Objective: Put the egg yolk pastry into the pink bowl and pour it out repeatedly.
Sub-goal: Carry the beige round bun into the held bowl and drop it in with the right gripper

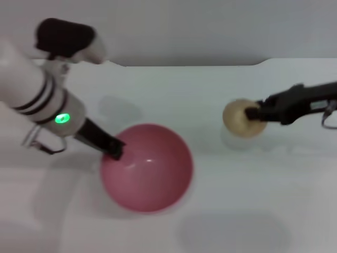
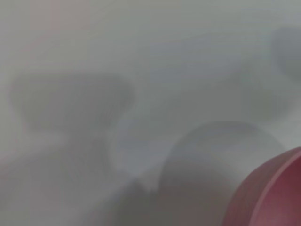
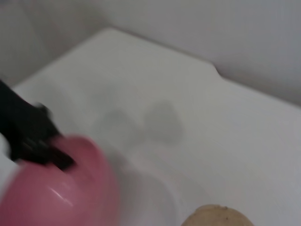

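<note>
From the head view, the right claw [image 1: 256, 112] is pinching the egg yolk pastry [image 1: 241, 118] and carrying it clear above the white surface [image 1: 274, 211], well off to the right of the pink bowl [image 1: 147, 167], while the left claw [image 1: 115, 149] is clamped on the bowl's far-left rim — so I'd call this the loading step, and the next move needs the pastry brought across over the bowl's mouth and let go. The left wrist view offers only a sliver of the bowl's rim [image 2: 277, 188] over bare surface, no pastry at all. The right wrist view adds what the head misses: the pastry's dimpled top [image 3: 217, 216] close under the camera, with the bowl [image 3: 56, 188] and the left claw [image 3: 44, 153] on its rim farther off.
</note>
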`<state>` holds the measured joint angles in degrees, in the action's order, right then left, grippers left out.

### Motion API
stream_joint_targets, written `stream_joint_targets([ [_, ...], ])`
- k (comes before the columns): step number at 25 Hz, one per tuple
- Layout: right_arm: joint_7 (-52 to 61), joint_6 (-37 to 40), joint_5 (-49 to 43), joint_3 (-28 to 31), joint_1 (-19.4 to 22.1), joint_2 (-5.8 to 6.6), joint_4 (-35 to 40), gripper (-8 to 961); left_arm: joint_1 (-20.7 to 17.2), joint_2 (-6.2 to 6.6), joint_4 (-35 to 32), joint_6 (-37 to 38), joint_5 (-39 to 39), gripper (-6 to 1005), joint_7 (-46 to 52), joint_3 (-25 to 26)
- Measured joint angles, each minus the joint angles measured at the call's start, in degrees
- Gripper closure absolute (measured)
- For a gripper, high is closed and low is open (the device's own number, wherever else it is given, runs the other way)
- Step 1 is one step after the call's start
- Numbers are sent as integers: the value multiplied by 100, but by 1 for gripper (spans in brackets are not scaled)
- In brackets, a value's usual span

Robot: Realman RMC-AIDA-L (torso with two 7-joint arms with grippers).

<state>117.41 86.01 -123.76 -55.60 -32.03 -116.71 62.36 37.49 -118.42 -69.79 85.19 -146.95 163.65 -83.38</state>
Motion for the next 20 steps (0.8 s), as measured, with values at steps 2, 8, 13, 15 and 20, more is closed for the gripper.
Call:
stream_joint_targets([
  [2, -42, 332, 176, 248, 12, -69, 370, 741, 248, -9, 231, -140, 111, 999, 0, -145],
  [8, -417, 678, 1146, -33, 8, -161, 712, 787, 736, -40, 703, -620, 398, 1000, -15, -368],
  [13, -478, 481, 1139, -1110, -292, -164, 105, 831, 835, -40, 753, -765, 605, 1000, -84, -378],
  [15, -476, 356, 1111, -1408, -441, -169, -164, 838, 828, -30, 730, -770, 619, 1000, -91, -379],
  [20, -306, 132, 941, -1563, -509, -190, -168, 829, 758, 0, 714, -772, 621, 1000, -155, -338],
])
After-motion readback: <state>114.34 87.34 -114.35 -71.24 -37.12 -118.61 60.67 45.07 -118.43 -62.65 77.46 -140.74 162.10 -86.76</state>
